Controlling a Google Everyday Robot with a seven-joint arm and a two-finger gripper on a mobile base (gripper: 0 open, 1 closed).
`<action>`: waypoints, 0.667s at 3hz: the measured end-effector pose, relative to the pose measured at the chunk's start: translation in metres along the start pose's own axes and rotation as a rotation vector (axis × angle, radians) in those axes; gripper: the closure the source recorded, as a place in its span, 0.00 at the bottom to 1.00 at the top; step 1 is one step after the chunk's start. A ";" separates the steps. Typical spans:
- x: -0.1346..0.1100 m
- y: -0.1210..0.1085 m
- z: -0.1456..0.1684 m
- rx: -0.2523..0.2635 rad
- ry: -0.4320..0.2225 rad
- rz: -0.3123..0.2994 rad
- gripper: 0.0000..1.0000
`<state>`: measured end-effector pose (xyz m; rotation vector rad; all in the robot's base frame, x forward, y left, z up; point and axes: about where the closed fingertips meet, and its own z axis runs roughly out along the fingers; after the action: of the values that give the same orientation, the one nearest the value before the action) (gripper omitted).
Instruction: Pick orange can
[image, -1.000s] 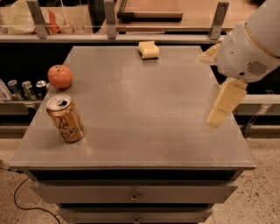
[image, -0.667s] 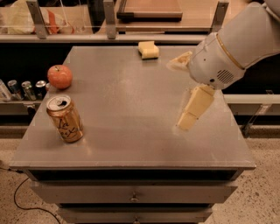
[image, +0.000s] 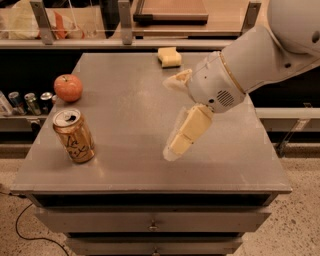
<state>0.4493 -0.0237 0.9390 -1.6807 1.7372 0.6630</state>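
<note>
The orange can (image: 74, 135) stands upright near the front left of the grey table (image: 135, 107), amber with a silver pull-tab top and dark cursive lettering. My gripper (image: 169, 118) hangs over the middle of the table, well to the right of the can and apart from it. It is open and empty, with one cream finger (image: 186, 132) pointing down and toward the front and the other finger (image: 176, 81) further back.
A red-orange apple (image: 68, 87) sits on the table behind the can. A yellow sponge (image: 169, 56) lies at the back edge. Several small silver-topped cans (image: 26, 102) stand on a lower shelf to the left. Drawers sit under the tabletop.
My arm has swung left from the table's right edge to over its middle, closer to the can. The can, apple and sponge have not moved.
</note>
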 end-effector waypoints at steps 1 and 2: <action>0.000 0.001 0.001 0.006 -0.011 0.002 0.00; -0.006 -0.003 0.034 -0.024 -0.096 0.013 0.00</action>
<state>0.4550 0.0057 0.9205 -1.6282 1.6804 0.7604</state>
